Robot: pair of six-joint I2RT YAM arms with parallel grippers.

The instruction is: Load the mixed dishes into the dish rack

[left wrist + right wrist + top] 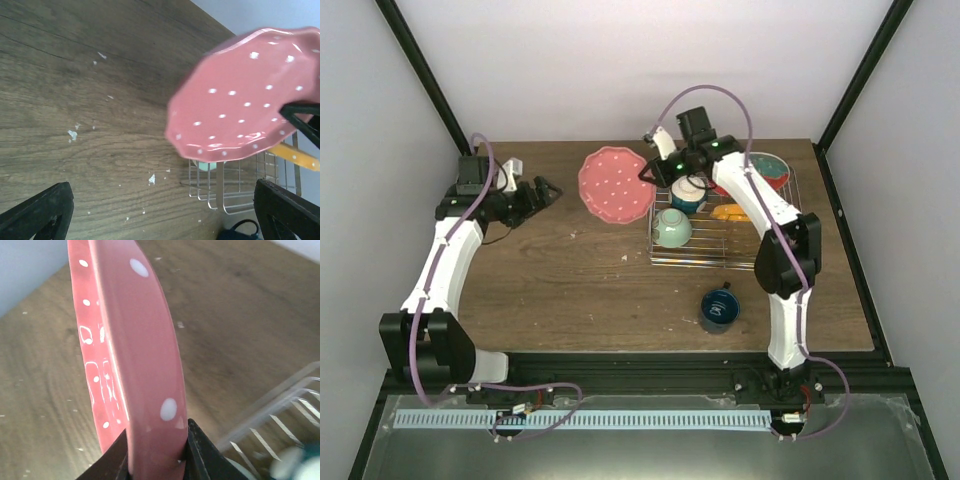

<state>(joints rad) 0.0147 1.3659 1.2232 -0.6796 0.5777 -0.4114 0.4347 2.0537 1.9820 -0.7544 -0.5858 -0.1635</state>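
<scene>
One pink dotted plate raised clear of table, dotted face turned broadly to the top camera, just left of dish rack. Right gripper clamped on plate rim at rack-side edge, one finger on each face. Rack lies right of plate; right arm nearer, left arm well apart. Left gripper spread wide, empty. Plate plane against divider bars not judged, as rack is blurred in wrist view. Judgement: short carry rightward, then rim down between dividers.

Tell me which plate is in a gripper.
The pink dotted plate: the right gripper pinches its rim, left of the rack. The red-and-teal plate and the orange plate sit in the rack, untouched.
</scene>
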